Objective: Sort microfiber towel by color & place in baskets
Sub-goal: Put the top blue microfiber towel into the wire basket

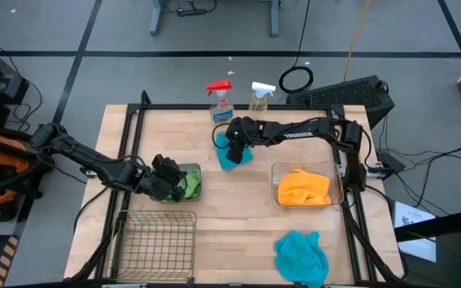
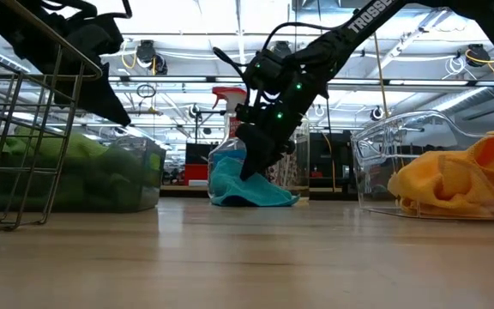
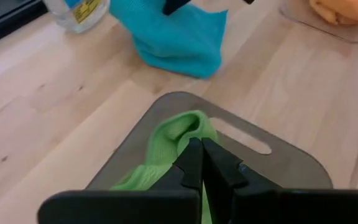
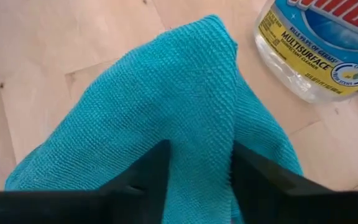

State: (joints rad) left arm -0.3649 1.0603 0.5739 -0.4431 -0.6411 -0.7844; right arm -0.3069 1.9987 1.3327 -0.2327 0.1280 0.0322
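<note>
The right gripper (image 4: 194,180) is closing around a fold of a teal cloth (image 4: 185,99) with a fine woven grain, lying on the pale wooden surface (image 1: 238,208) beside a clear spray bottle (image 4: 319,46). The left gripper (image 3: 202,163), fingers pressed together, is hovering over soft green cloths (image 3: 173,140) in a smoky grey tub (image 3: 278,162). Yellow cloths (image 1: 302,188) are filling a clear tub (image 1: 277,170). Another teal cloth (image 1: 301,256) is lying crumpled near a square wire basket (image 1: 154,240).
</note>
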